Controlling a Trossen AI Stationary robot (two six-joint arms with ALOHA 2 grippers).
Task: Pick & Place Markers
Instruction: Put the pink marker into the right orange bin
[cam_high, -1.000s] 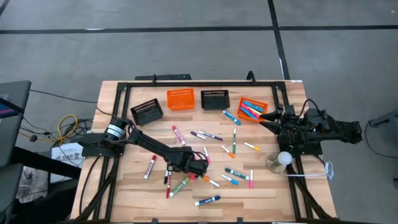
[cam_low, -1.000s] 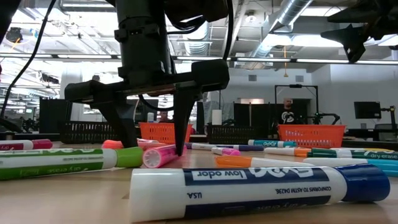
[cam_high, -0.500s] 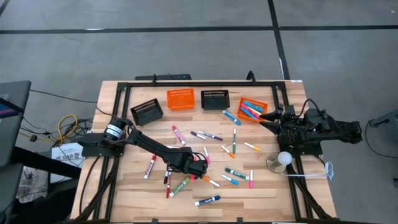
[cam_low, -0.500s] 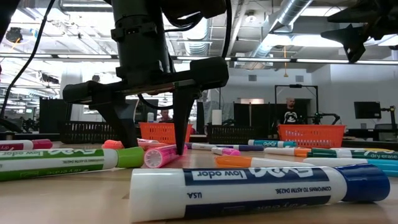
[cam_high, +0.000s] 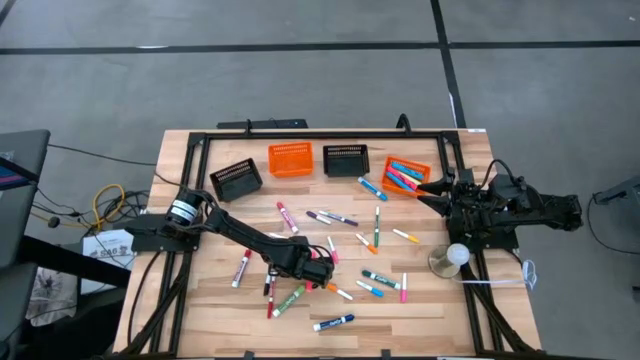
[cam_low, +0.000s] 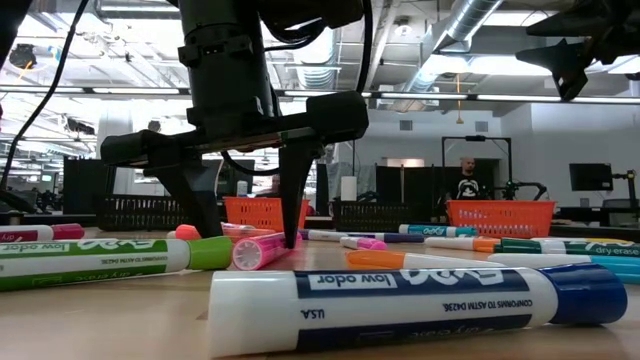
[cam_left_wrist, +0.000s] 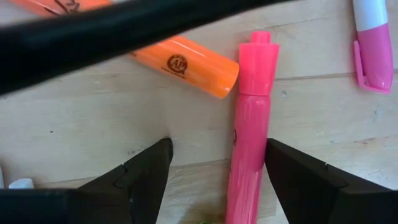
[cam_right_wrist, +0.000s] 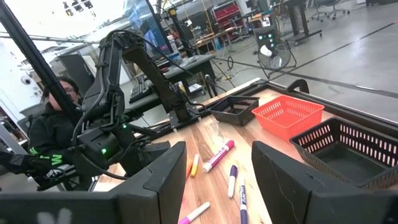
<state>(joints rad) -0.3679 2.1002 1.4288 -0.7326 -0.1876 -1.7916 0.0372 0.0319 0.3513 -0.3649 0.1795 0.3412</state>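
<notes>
Many markers in mixed colours lie loose on the wooden table (cam_high: 200, 300). My left gripper (cam_high: 318, 268) is open and points down over a pink marker (cam_left_wrist: 249, 124) near the table's middle front. That marker lies flat between the two fingers, close to one finger (cam_left_wrist: 298, 180), and shows in the low view too (cam_low: 262, 250). An orange marker (cam_left_wrist: 180, 62) lies just beyond it. My right gripper (cam_high: 425, 190) is open and held level and high at the table's right edge, with nothing in it (cam_right_wrist: 214, 180). My left gripper stands astride the pink marker from above, fingers across it. One finger (cam_left_wrist: 292, 174) is right beside the marker's side (cam_left_wrist: 264, 149). Whether it touches, I cannot tell. The marker lies flat on the table.
Along the far edge stand a black basket (cam_high: 236, 180), an orange basket (cam_high: 290, 158), a second black basket (cam_high: 345, 159) and an orange basket (cam_high: 406, 176) with markers in it. A white ball on a round base (cam_high: 456, 255) sits at the right. A person (cam_right_wrist: 53, 124) sits beyond the table.
</notes>
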